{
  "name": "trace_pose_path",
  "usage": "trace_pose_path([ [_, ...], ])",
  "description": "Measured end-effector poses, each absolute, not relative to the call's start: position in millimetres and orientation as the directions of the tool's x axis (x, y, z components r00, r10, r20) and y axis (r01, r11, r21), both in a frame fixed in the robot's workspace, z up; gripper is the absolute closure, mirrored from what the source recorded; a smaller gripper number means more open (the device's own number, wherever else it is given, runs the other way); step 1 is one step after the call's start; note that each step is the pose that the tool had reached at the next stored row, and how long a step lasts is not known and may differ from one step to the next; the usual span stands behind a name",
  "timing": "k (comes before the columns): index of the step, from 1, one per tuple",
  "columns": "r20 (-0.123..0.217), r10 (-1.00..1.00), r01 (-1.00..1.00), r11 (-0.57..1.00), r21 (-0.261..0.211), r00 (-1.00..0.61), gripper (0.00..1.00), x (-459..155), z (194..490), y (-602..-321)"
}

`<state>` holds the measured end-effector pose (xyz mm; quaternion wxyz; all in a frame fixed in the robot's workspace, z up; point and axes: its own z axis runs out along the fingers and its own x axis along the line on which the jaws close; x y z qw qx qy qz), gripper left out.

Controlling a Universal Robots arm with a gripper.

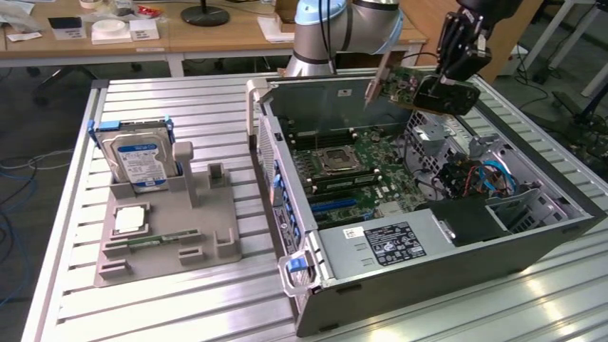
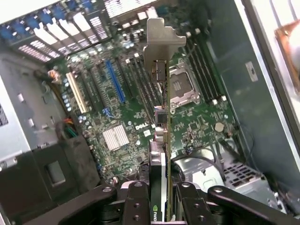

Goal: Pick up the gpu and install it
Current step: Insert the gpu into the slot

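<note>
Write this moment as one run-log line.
claw: shut on gpu | gpu: held above motherboard of open case | seated: no

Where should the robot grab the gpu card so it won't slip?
Likely as here: the end effector grips from the end opposite the metal bracket, pinching the two flat faces of the gpu. It is thin and flat, so the faces seat well, leaving the bracket end free.

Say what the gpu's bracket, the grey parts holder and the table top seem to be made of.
The gpu, held in the gripper: its bracket looks like bare sheet metal, pale with a dull sheen. Parts holder: probably plastic, matte uniform grey, blocky moulded or printed shapes. Table top: likely aluminium, silvery ribbed slats catching glare.
</note>
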<state>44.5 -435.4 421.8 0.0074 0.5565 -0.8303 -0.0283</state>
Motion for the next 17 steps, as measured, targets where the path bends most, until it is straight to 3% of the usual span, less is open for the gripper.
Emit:
trace_pose_path([
  [17, -0.019, -0.990, -0.989, 0.136, 0.055, -0.137, 0.73, 44.5, 421.2, -435.5],
])
